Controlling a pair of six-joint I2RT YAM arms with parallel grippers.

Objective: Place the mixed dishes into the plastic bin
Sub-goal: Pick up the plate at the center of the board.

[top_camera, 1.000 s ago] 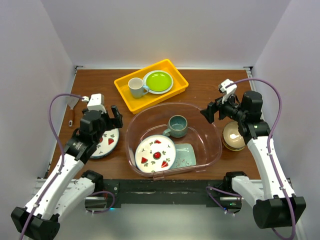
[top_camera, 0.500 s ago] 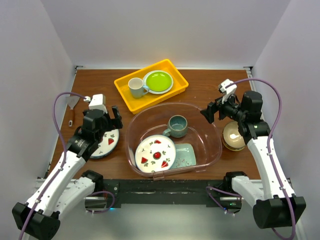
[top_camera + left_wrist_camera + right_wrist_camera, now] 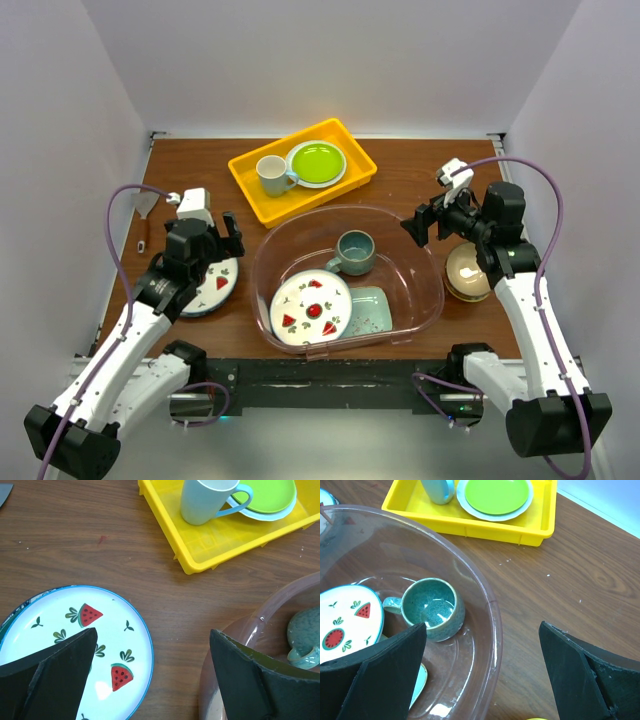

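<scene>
Left hand (image 3: 152,632) hovers over the watermelon plate (image 3: 112,640), fingers (image 3: 50,680) spread.

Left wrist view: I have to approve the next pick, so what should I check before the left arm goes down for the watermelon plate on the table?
1. Left gripper open: ok.
2. White round watermelon-patterned plate flat on the wooden table, partly between the fingers: ok.
3. Nothing stacked beneath that plate: cannot tell; a patterned edge peeks out at its left.
4. Free floor in the transparent pinkish plastic bin: ok, its back-left part looks bare.
5. Right gripper out of the way: ok, open over the bin's right rim.
6. All dishes binned: not ok; tan bowl sits outside.
</scene>
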